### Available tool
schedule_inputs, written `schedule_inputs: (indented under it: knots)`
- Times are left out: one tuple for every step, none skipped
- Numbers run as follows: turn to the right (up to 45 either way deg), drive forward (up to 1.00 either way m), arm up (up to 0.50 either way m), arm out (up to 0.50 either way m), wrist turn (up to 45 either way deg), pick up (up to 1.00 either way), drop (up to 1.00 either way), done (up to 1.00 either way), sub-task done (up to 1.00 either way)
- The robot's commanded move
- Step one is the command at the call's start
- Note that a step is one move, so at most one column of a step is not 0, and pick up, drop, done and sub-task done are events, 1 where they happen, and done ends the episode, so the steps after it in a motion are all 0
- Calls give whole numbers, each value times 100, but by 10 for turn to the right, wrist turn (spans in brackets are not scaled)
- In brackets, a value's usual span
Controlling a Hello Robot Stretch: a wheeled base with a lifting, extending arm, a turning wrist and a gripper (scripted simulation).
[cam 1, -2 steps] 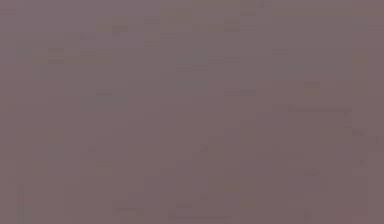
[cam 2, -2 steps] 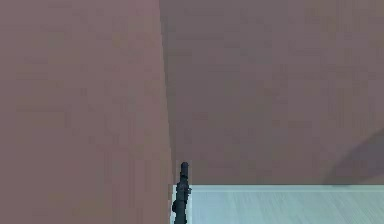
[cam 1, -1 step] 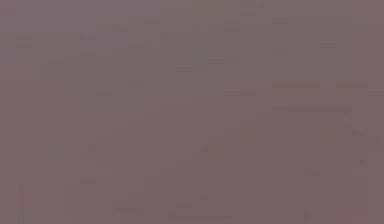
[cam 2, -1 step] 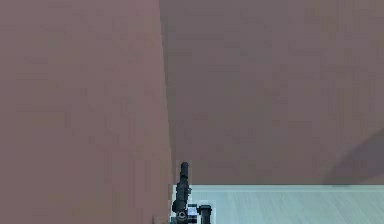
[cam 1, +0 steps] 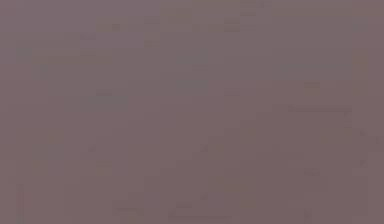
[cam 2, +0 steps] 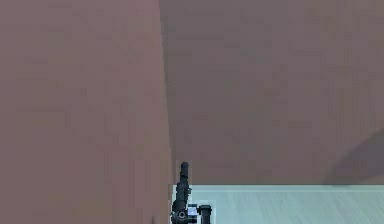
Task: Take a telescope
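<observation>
At the arm side view's bottom edge, just left of the middle, a dark slender upright shape (cam 2: 183, 185) with small knobs stands in front of a wall corner. At its foot sit small white squares with black marks (cam 2: 193, 212), the arm's far end. My gripper (cam 2: 181, 207) seems to be the dark mass there. Whether the upright shape is a telescope or part of the gripper is unclear, and I cannot tell whether the gripper holds anything.
A plain mauve wall (cam 1: 190, 110) stands close ahead in the forward view. In the arm side view two reddish-brown walls meet at a corner (cam 2: 163, 100). A pale, striped flat surface (cam 2: 300, 205) runs along the bottom right.
</observation>
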Motion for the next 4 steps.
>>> schedule_inputs:
  knots:
    - [0, 0, 0, 0, 450, 0, 0, 0, 0]
    - [0, 0, 0, 0, 450, 0, 0, 0, 0]
    - [0, 0, 0, 0, 300, 0, 0, 0, 0]
    - [0, 0, -30, 0, 0, 0, 0, 0, 0]
